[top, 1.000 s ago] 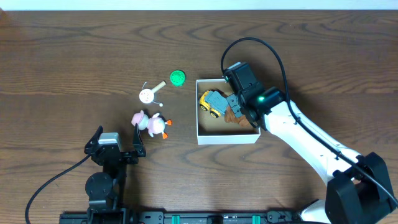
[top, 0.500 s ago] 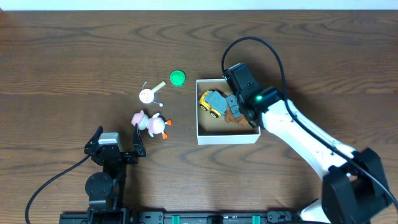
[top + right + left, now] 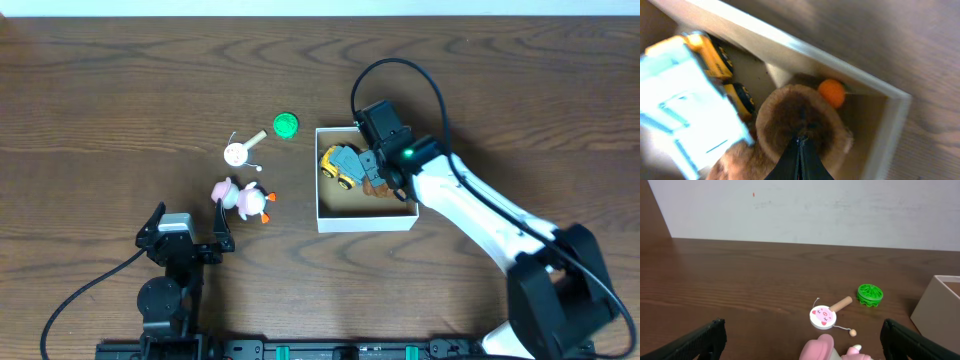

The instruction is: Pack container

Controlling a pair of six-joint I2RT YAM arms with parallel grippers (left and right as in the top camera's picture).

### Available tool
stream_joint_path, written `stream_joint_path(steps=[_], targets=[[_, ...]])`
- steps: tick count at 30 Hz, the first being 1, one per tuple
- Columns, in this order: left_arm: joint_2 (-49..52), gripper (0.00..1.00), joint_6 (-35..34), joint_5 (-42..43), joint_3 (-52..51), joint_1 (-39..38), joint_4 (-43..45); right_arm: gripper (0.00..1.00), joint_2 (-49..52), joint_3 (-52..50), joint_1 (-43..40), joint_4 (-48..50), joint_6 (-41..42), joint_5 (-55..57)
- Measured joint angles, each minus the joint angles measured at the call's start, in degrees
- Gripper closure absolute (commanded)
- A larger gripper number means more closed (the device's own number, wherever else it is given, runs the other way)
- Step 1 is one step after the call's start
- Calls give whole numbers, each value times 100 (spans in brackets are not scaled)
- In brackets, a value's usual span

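The container (image 3: 366, 222) is a white-walled box with a brown floor, right of centre; its wall also shows in the right wrist view (image 3: 790, 47) and the left wrist view (image 3: 940, 311). Inside lie a yellow and grey truck (image 3: 340, 165) (image 3: 715, 55), a brown plush toy (image 3: 378, 186) (image 3: 800, 117) and a small orange ball (image 3: 831, 93). My right gripper (image 3: 373, 172) (image 3: 800, 141) is inside the box, its jaws pressed together on the plush's fur. My left gripper (image 3: 190, 212) (image 3: 801, 339) is open and empty near the front left.
A pink and white toy animal (image 3: 243, 199) (image 3: 822, 347) lies just ahead of the left gripper. A pig-face rattle drum (image 3: 236, 153) (image 3: 822, 317) and a green disc (image 3: 286, 125) (image 3: 870, 294) lie left of the box.
My right gripper has shifted slightly left and toward the back inside the box, staying on the plush. The left arm and loose toys have not moved.
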Motion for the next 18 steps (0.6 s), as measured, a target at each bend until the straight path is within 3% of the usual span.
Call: stream_joint_path(steps=[4,6,8,10,12,17,18], targets=[[0,2,0,0,0,0,0,90,-656,0,0,-48,20,-13],[0,2,0,2,0,0,0,82,-1045,0,0,-68,39,0],[0,2,0,0,0,0,0,79,-1401,0,0,-87,87,98],[0,2,0,0,0,0,0,68,-1738,0,-4,-149,201,369],[0,2,0,0,0,0,0,65,-1908,0,-55,-249,365,643],[0,2,0,2,0,0,0,45,-2197,0,-546,-564,730,1228],[0,2,0,2,0,0,0,30,-2232,0,-662,-625,776,1296]])
